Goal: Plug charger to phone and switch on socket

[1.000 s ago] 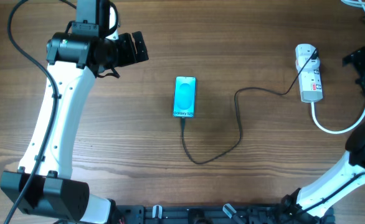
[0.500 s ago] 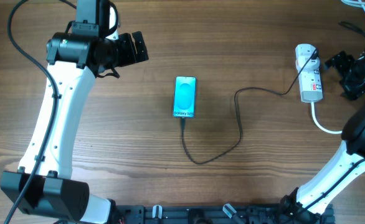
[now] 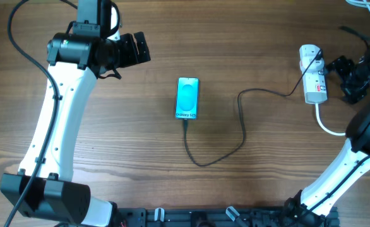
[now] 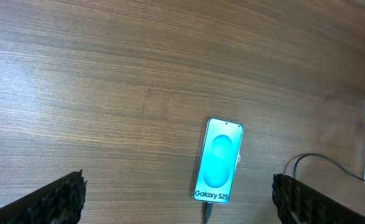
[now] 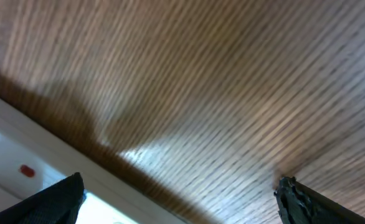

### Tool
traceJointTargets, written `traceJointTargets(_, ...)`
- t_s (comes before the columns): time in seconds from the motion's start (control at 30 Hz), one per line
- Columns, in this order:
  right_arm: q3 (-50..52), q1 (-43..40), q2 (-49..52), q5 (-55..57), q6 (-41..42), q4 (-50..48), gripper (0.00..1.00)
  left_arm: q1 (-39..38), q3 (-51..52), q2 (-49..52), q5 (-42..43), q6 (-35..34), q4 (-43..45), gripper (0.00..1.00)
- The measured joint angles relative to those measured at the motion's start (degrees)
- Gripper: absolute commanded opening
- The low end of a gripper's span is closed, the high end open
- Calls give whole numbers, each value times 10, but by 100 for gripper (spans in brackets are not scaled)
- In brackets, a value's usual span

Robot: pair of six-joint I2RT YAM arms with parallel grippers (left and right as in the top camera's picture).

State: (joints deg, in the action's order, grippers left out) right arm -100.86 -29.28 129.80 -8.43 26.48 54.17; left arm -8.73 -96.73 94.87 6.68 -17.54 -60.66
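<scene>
The phone point(image 3: 187, 98) lies flat mid-table, its cyan screen lit, and shows again in the left wrist view point(image 4: 219, 160). The charger point(image 3: 242, 129), a thin black cable, loops from the phone's lower short edge to the socket point(image 3: 313, 75) at the far right. Its tip point(image 4: 207, 211) sits against the phone's edge. My left gripper point(image 3: 141, 48) hovers open, up and left of the phone, holding nothing. My right gripper point(image 3: 345, 79) is open just right of the socket. The right wrist view shows the socket's white body point(image 5: 20, 155) beside one of the fingers point(image 5: 58, 202).
A thick white cord point(image 3: 336, 131) curves from the socket's near end toward the right arm's elbow. More white cables point(image 3: 368, 6) hang at the top right corner. The table is bare brown wood point(image 3: 122, 139).
My right gripper has moved left, closing in on the socket's right side. The left arm, phone and cable have stayed put.
</scene>
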Motion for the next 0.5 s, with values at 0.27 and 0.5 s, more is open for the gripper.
traceJointTargets(0.27, -1, -1, 1, -6, 0, -3, 99, 0, 0, 0, 0, 0, 0, 100)
traceJointTargets(0.5, -1, 3, 1, -21, 0, -7, 100, 0, 0, 0, 0, 0, 0, 100)
